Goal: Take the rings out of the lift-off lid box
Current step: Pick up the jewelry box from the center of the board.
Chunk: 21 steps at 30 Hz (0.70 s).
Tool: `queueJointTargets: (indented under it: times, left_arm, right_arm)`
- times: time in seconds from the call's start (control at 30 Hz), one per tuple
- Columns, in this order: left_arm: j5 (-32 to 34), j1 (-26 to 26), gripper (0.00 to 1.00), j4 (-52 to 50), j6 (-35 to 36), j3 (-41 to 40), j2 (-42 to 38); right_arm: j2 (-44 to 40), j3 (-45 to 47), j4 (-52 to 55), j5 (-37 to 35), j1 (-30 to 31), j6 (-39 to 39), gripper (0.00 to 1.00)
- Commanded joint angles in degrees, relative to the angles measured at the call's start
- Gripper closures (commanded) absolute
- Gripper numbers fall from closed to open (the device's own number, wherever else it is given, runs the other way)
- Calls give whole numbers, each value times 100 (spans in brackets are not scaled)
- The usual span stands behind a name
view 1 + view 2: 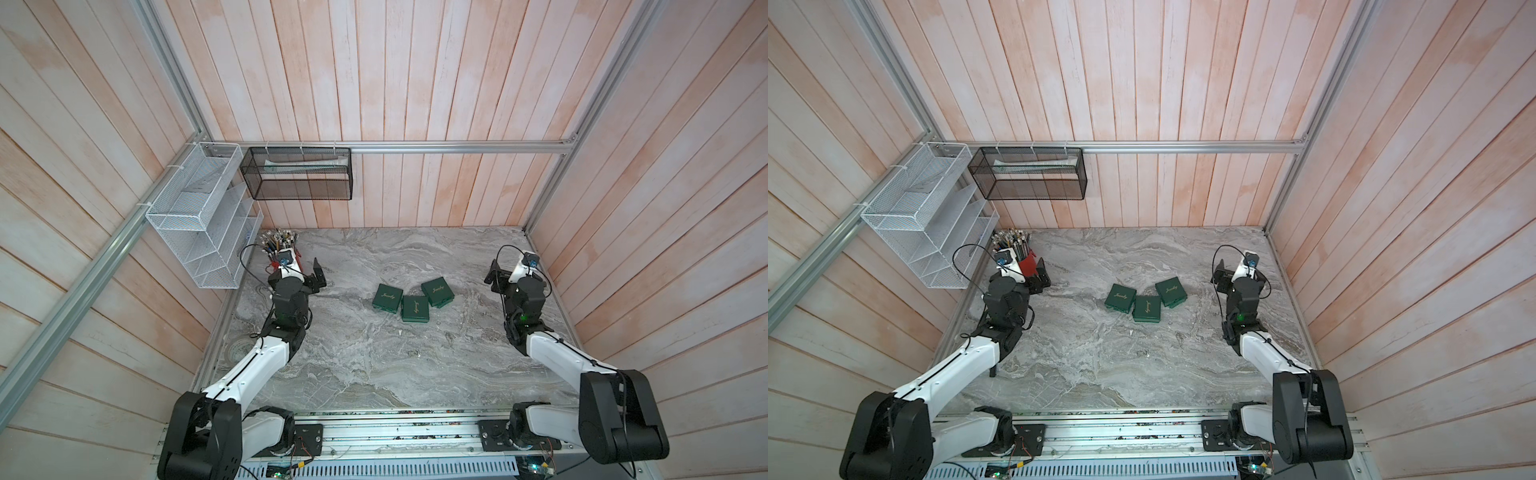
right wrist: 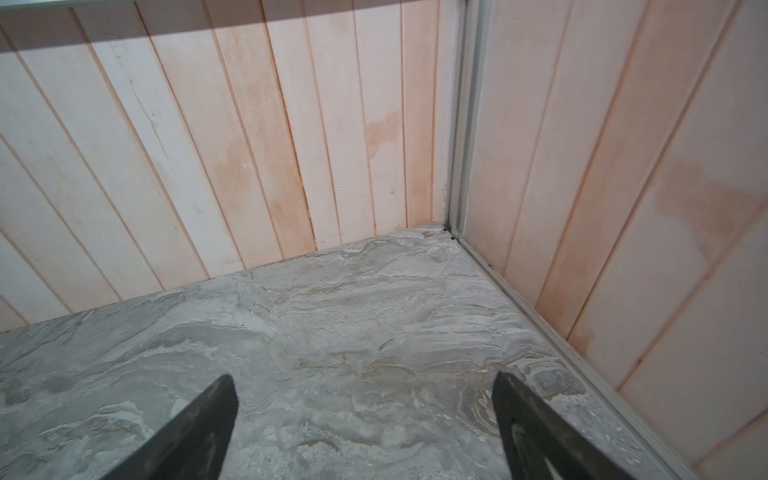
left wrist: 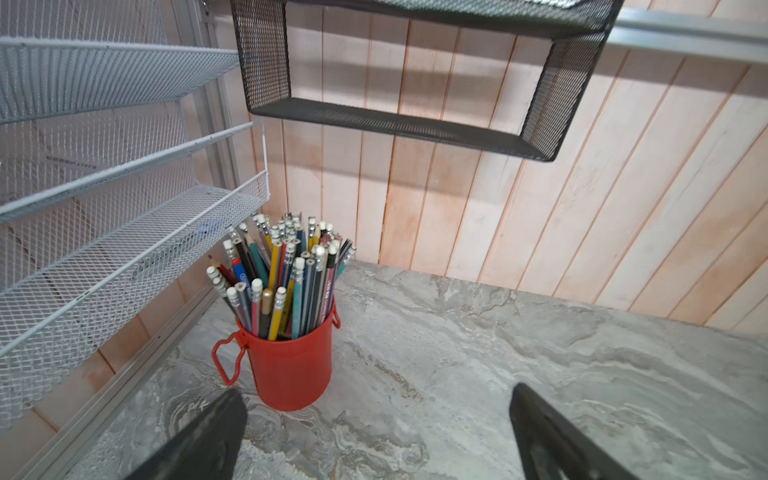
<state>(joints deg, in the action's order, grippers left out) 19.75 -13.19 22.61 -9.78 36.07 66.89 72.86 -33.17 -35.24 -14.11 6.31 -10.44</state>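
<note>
Both arms flank the marble tabletop [image 1: 374, 374]. The left end effector [image 3: 374, 390] is spread and empty beside a red pencil cup [image 3: 291, 365]; the right end effector [image 2: 362, 376] is likewise spread and empty near the far wall corner. Three green jewelry boxes [image 1: 415, 308] sit closed mid-tabletop, clustered tight. No rings show, presumably shut inside. The task looks unstarted: next, single out the lift-off lid box and raise its lid. Open tabletop surrounds the cluster, but the crowding limits side grips.

Dark green boxes [image 1: 415, 308] (gold script on top) against a grey, veined marble-pattern worktop [image 1: 374, 365]; red pot [image 3: 291, 365], multicoloured pencils [image 3: 286, 274]; white mesh rack [image 1: 195, 216], black mesh basket [image 1: 299, 174]; pale pink-washed plank walls [image 1: 415, 83].
</note>
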Motion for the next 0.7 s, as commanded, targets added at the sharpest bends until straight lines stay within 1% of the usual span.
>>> queueJointTargets:
  times: [0.0, 0.1, 0.17, 0.27, 0.4, 0.53, 0.67]
  left_arm:
    - [-285, -194, 0, -1386, -512, 332, -235]
    - [-707, -400, 0, -1820, -776, 466, -390]
    - [-961, -550, 0, -1936, -883, 491, -446]
    - [-1101, -768, 0, -2123, -964, 557, -436]
    - [-1285, -896, 0, -2199, -1129, 619, -355]
    - [-1516, -908, 0, -2069, -1259, 568, -279]
    - [-1544, -911, 0, -1992, -1304, 529, -221]
  right_arm:
    - [165, -627, 1849, 828, 140, -497, 2]
    - [509, -1298, 2854, 1510, 237, -608, 2]
    - [812, -1725, 3437, 1955, 345, -483, 3]
    - [1318, -2434, 4331, 2019, 608, -301, 2]
    - [1917, -3228, 5251, 1888, 1183, -200, 3]
    - [2296, -3621, 5647, 1912, 1802, -450, 2]
    - [2565, -3730, 5796, 2200, 2162, -891, 3]
